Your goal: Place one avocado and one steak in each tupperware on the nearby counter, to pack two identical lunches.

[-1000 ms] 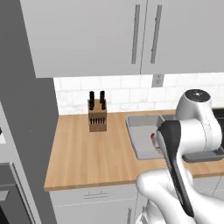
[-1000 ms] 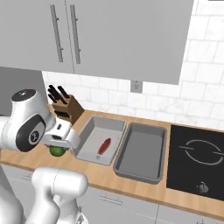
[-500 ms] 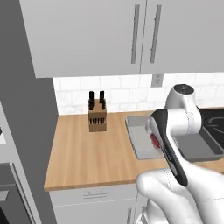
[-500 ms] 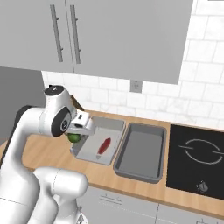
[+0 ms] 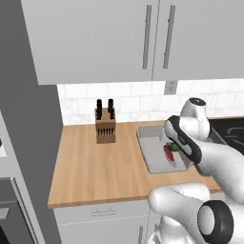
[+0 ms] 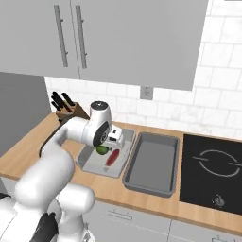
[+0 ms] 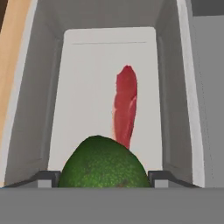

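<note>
- Your gripper (image 7: 104, 179) is pinching the avocado (image 7: 103, 162), one fingertip on each side of it, held over the left tupperware (image 6: 87, 156).
- The avocado is dark green with a speckled, bumpy skin and a rounded top.
- The steak (image 7: 125, 106) lies flat on that tupperware's pale floor: a narrow red slab with paler streaks, just beyond the avocado in the hand view.
- The second tupperware (image 6: 137, 175) sits just beside the first on the wood counter (image 5: 97, 169), toward the stovetop (image 6: 215, 165).
- A knife block (image 5: 105, 127) stands near the wall.
</note>
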